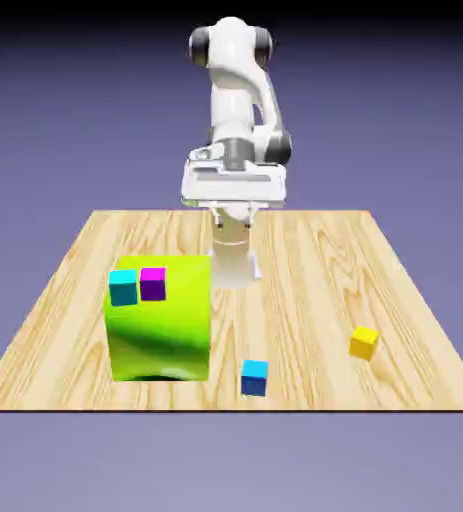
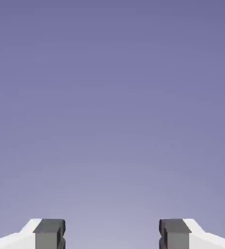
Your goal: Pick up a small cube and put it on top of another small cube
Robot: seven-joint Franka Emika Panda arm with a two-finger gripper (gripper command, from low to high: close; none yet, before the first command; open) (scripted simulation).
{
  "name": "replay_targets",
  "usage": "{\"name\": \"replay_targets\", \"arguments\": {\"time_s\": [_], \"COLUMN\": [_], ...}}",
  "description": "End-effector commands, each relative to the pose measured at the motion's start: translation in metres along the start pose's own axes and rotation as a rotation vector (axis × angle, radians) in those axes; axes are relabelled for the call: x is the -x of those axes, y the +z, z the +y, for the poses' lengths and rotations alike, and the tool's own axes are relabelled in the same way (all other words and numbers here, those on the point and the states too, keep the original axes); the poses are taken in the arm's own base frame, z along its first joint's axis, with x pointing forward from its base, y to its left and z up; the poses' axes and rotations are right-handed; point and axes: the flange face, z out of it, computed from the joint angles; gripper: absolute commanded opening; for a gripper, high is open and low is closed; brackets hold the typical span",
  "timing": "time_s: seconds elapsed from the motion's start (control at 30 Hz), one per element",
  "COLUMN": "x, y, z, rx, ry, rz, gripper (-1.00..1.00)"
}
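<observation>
The tool point(image 2: 112, 236) is spread and holds nothing. The blue cube point(image 1: 254, 377) and the yellow cube point(image 1: 364, 342) lie on the desk point(image 1: 305, 260), both well apart from the tool. Nothing is done yet: picking and stacking are left.

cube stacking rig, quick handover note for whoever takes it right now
Gripper: open, empty, raised near the robot's base; hand view shows only backdrop.
Blue cube: on the table near the front edge, untouched.
Yellow cube: on the table toward the exterior view's right, apart from the blue one.
Teal cube and purple cube sit on the lime-green block.
Done: nothing.
Left: pick up blue cube, place it on yellow.
</observation>
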Motion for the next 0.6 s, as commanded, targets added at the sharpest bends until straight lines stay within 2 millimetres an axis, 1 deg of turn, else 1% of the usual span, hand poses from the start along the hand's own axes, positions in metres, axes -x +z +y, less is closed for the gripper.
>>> {"name": "replay_targets", "arguments": {"time_s": [0.0, 0.23, 0.4, 0.57], "x": [0.005, 0.034, 0.031, 0.03], "y": [0.006, 0.038, 0.039, 0.045], "z": [-0.005, -0.033, -0.039, -0.043], "rx": [0.014, 0.061, 0.06, 0.064], "ry": [-0.029, -0.175, -0.159, -0.143], "rz": [-0.025, -0.16, -0.124, -0.095], "gripper": [0.0, 0.0, 0.0, 0.0]}}
